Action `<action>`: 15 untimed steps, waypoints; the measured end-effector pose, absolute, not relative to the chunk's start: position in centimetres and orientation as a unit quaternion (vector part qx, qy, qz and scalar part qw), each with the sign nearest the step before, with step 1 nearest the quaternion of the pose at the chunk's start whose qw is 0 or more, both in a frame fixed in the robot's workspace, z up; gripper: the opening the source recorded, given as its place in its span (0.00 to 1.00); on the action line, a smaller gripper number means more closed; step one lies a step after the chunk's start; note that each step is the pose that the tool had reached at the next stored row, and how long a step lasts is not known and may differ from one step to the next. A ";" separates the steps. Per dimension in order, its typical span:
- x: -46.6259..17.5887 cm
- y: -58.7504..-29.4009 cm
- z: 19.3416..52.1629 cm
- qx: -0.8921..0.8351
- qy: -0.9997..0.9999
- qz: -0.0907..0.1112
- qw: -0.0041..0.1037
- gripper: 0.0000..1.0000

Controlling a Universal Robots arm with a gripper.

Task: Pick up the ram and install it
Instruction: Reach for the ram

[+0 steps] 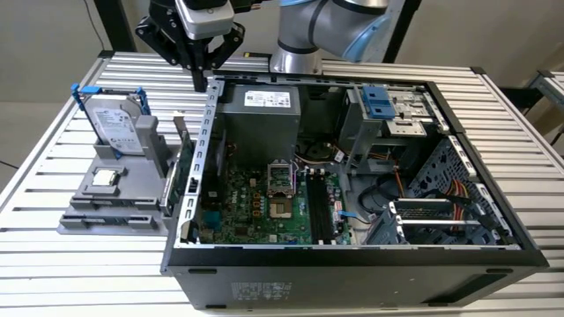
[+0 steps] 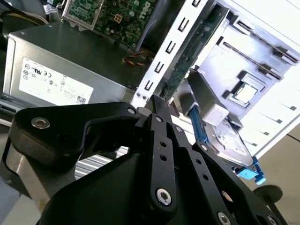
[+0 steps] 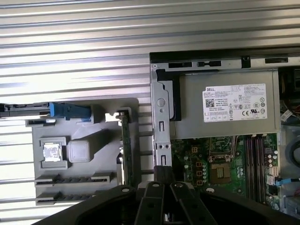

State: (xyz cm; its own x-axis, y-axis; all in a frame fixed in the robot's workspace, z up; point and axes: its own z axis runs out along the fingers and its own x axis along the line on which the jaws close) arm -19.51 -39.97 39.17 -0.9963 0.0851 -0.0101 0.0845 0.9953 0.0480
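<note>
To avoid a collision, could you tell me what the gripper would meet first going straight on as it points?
Most likely the top edge of the computer case's slotted metal wall, which lies right beneath the gripper in the first wrist view; height unclear.

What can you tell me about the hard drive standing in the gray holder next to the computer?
The hard drive is a flat silver metal box with a white label on its broad face, framed by a blue plastic carrier. It stands upright on edge in a slot of the gray holder, which hides its lower end. The holder sits on the slatted metal table, to the exterior view's left of the open computer case. Nothing else appears to touch the drive.
</note>
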 end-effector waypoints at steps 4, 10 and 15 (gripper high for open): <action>-19.8 -40.0 39.2 0.042 0.999 0.024 0.006 0.00; -20.2 -40.0 39.2 0.042 0.999 0.024 0.005 0.00; -20.6 -40.0 39.2 0.042 0.999 0.024 0.004 0.00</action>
State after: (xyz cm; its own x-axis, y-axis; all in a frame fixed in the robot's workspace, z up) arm -20.55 -39.97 39.15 -0.9964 0.0851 -0.0063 0.0847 0.9953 0.0477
